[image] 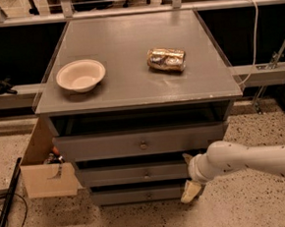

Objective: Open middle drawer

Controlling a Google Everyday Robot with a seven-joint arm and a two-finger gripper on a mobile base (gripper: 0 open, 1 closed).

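Observation:
The grey cabinet has three drawers stacked under its top. The middle drawer (132,174) is a shallow grey front with a small round metal knob (146,174) at its centre, and it sits pushed in below the taller top drawer (135,143). My gripper (189,175) is at the right end of the middle drawer's front, well right of the knob. It is open. One beige fingertip (187,157) shows above the drawer front and the other (191,192) below it. It holds nothing.
A white bowl (80,75) and a foil snack bag (166,59) lie on the cabinet top (127,42). The slim bottom drawer (139,195) is below. A cardboard box (48,177) stands at the cabinet's left, with a black pole (7,205) on the speckled floor.

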